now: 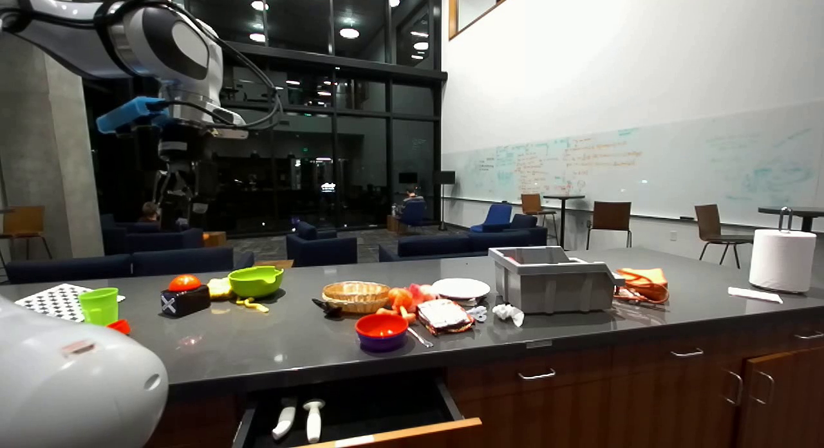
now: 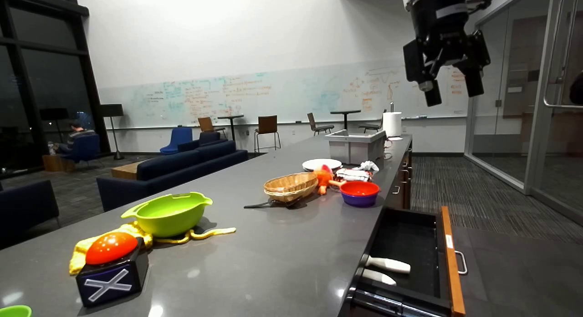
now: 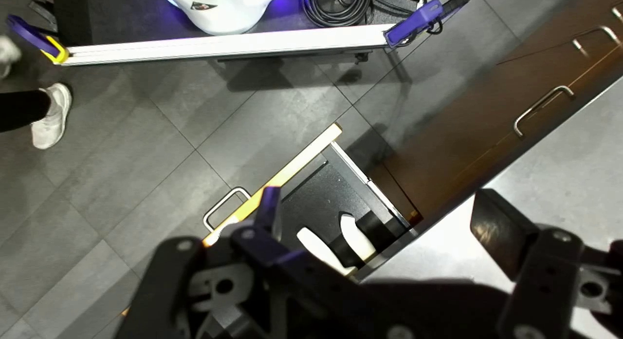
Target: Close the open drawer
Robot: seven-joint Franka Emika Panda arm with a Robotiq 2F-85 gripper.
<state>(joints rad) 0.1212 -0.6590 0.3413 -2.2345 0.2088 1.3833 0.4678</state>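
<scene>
The open drawer [image 1: 386, 406] sticks out from under the grey counter, with a black inside and an orange-brown front edge. It also shows in an exterior view [image 2: 448, 248] and in the wrist view [image 3: 311, 193]. Its metal handle [image 2: 462, 263] is on the front face; it also shows in the wrist view [image 3: 224, 207]. Two white-handled utensils [image 1: 313, 421] lie inside the drawer. My gripper [image 2: 454, 94] is open and empty, high above the counter and drawer, fingers pointing down. It also shows dark against the windows [image 1: 183, 215] and in the wrist view [image 3: 382, 212], touching nothing.
The counter [image 2: 273, 262] bears a red and purple bowl [image 1: 381, 333] near the drawer, a basket [image 1: 356, 297], a grey bin [image 1: 553, 284], a green bowl [image 2: 171, 217] and a red-button box [image 2: 111, 280]. A person's shoe [image 3: 51, 116] is on the floor. Shut drawers adjoin.
</scene>
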